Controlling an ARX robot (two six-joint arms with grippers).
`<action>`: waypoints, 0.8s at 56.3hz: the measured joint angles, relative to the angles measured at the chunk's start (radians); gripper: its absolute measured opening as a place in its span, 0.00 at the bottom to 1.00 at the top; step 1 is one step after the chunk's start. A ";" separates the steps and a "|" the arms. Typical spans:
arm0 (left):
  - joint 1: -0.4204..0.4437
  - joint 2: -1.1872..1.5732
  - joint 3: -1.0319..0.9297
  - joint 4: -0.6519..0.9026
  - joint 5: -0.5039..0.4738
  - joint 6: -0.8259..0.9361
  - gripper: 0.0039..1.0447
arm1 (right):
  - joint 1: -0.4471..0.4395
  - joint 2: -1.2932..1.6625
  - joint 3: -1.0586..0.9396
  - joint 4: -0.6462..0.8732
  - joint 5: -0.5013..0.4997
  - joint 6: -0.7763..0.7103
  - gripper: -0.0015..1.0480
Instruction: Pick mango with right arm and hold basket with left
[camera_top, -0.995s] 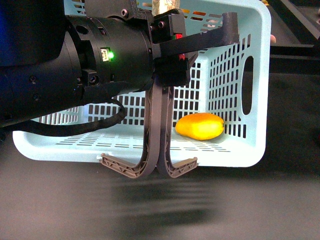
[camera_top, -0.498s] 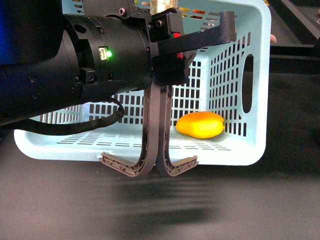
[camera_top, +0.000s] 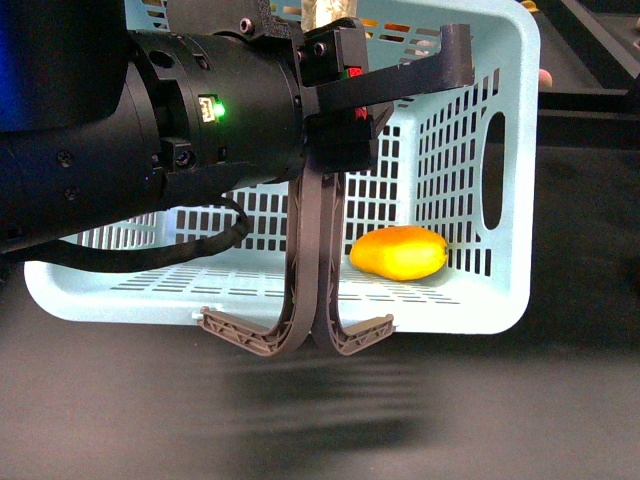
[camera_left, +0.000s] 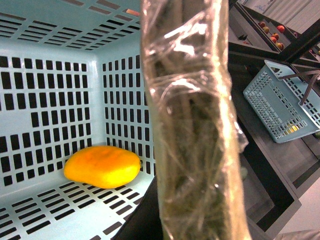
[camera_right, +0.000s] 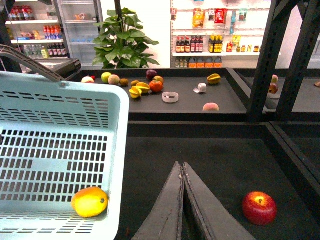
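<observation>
The basket (camera_top: 505, 180) is seen on the dark surface (camera_top: 400, 420) with its open mouth turned toward the front camera. The mango (camera_top: 398, 252) is found inside it. It rests on the lowest slotted wall, close to the side wall, at about 4 o'clock from the middle of the front view. The left arm (camera_top: 150, 150) is stretched across the basket from 9 o'clock. The left gripper (camera_top: 305, 322) is held above the lower rim with its fingers (camera_top: 325, 250) closed on the basket's brown handles. A dark part of the gripper is seen at 1 o'clock, just beside the wrist. The right gripper (camera_right: 181, 170) is held closed on nothing above the dark surface, beside the basket, with a red apple (camera_right: 259, 207) near it.
</observation>
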 joint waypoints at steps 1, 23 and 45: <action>0.000 0.000 0.000 0.000 0.000 0.000 0.08 | 0.000 0.000 0.000 0.000 0.000 0.000 0.02; 0.000 0.000 0.000 0.000 0.000 0.000 0.08 | 0.000 0.000 0.000 0.000 0.000 -0.001 0.46; 0.000 0.000 0.000 0.000 0.000 0.000 0.08 | 0.000 0.000 0.000 0.000 0.000 -0.001 0.92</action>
